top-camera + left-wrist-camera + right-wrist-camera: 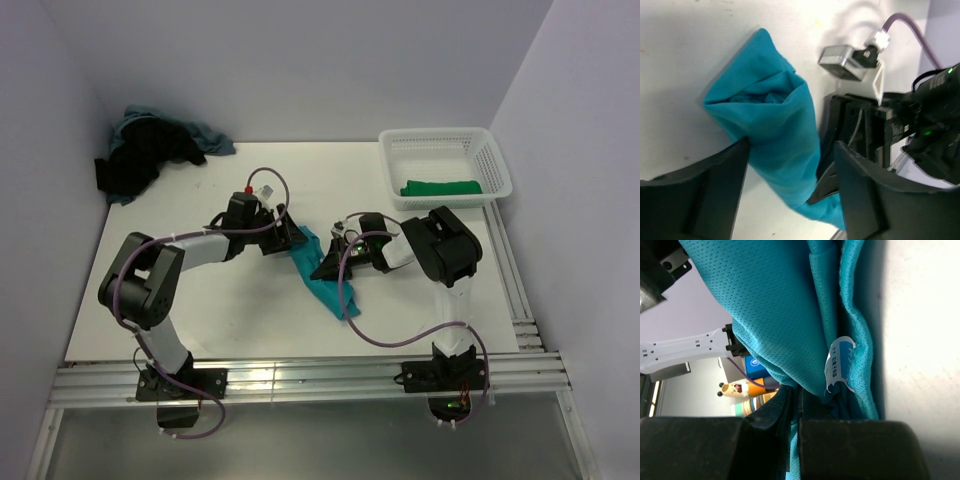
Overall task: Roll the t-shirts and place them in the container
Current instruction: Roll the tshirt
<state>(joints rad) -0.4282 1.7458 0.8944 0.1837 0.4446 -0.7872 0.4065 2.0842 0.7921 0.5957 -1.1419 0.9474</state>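
Although both arms reach to the middle of the worktop (250, 320), only the right gripper (328, 268) has hold of the teal t-shirt (325, 287). The shirt lies there as a narrow, loosely rolled bundle set on a diagonal, its far end toward the left edge and its near end toward the right edge.

Left gripper (291, 240): at the bundle's far end, jaws apart, one finger on each side of the cloth. The left wrist view shows the cloth filling part of the gap and touching one finger.

Right gripper: partway along the bundle, coming from the right edge, fingers together and clamped on a fold of the teal cloth. The right wrist view shows a small white-and-blue label (840, 365) on a seam just above the closed fingertips.

Far right corner: white lattice basket (440, 135) holding a folded green t-shirt (442, 187) near its front wall.

Far left corner: a heap made of a black t-shirt (140, 160) and a dusty blue t-shirt (215, 140), well apart from both grippers.
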